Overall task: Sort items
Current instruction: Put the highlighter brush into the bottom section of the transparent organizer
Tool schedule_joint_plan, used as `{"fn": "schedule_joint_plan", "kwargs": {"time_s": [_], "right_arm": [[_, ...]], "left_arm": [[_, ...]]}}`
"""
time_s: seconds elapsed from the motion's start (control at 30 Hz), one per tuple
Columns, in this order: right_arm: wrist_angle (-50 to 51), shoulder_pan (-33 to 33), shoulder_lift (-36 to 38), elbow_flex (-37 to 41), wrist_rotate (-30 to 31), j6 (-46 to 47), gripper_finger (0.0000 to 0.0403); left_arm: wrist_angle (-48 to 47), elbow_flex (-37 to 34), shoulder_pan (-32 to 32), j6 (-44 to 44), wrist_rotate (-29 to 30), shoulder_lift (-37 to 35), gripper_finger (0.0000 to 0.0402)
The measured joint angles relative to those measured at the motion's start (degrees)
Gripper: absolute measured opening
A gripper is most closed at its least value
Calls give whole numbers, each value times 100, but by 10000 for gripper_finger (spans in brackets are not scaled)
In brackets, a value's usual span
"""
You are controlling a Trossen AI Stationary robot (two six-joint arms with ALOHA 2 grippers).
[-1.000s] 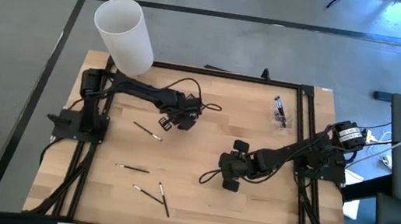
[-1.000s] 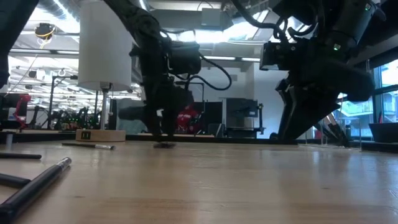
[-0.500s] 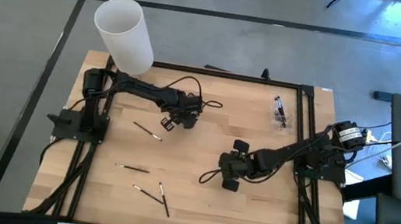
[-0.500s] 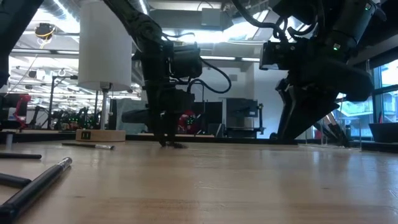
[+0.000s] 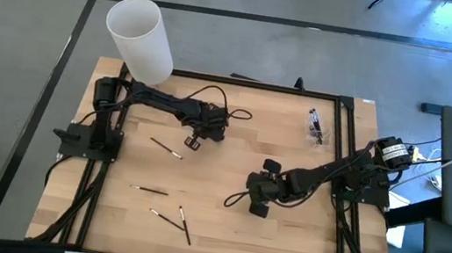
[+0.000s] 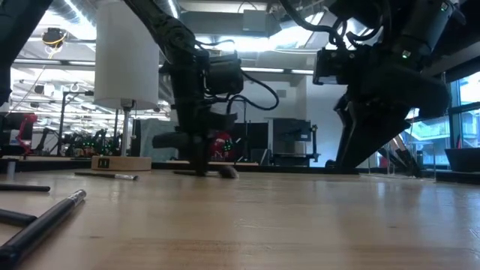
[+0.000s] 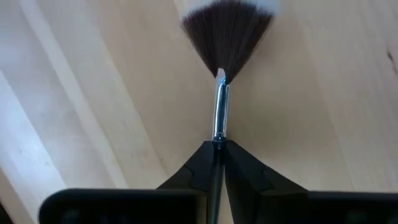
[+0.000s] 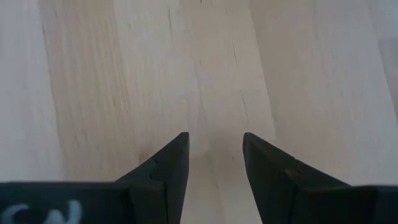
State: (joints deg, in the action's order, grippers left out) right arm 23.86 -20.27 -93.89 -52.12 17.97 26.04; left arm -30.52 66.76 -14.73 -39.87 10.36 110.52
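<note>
Left gripper (image 7: pixel 219 163) clamped on fan brush (image 7: pixel 222 56), low over wooden table (image 5: pixel 224 206).

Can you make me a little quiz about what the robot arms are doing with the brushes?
1. True or false: the left gripper is shut on a fan brush.
2. Is the right gripper A) open over bare table wood, or B) holding a brush?
3. Which object stands at the table's far left corner?

Key:
1. True.
2. A.
3. The white cylinder.
</note>
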Motion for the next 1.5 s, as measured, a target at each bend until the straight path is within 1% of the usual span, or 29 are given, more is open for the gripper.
{"fn": "schedule_joint_plan", "kwargs": {"time_s": [0.1,0.23,0.3,0.5,0.63,0.77,0.9,0.97,1.03,1.1,1.23,1.3,1.37,1.5], "right_arm": [[2,-2,0,0,168,306,152],[51,-2,0,-2,801,771,152],[129,0,0,-2,1002,869,152],[184,0,0,-2,1085,997,151],[186,0,70,-2,1085,999,151],[492,17,412,-2,1240,1032,151],[1199,22,965,-2,1890,1410,151],[1426,24,1198,-2,2123,1650,151],[1383,24,1359,23,2167,1713,151],[1162,50,1475,200,2013,1675,151],[570,322,1560,865,1631,1615,151],[47,516,1621,1259,1320,1600,151],[-809,699,1730,1705,939,1481,151],[-3562,1054,1973,2670,-48,930,151]], "left_arm": [[97,-4,60,361,167,-10,31],[332,-21,140,1145,361,-12,41],[525,-22,152,1641,333,2,42],[804,-15,152,3350,-38,9,33],[967,-15,135,4126,-573,9,31],[1104,-15,137,4663,-1071,9,33],[1205,-15,140,5060,-1516,9,33],[1322,-15,137,5164,-1632,8,31],[1464,-15,159,5271,-1641,4,30],[1647,-15,159,5371,-1651,-42,30],[2042,-11,157,5672,-1653,-238,33],[2273,-11,159,5847,-1625,-388,32],[2457,-10,185,6043,-1604,-565,31],[3109,-4,307,6274,-1595,-744,33]]}}
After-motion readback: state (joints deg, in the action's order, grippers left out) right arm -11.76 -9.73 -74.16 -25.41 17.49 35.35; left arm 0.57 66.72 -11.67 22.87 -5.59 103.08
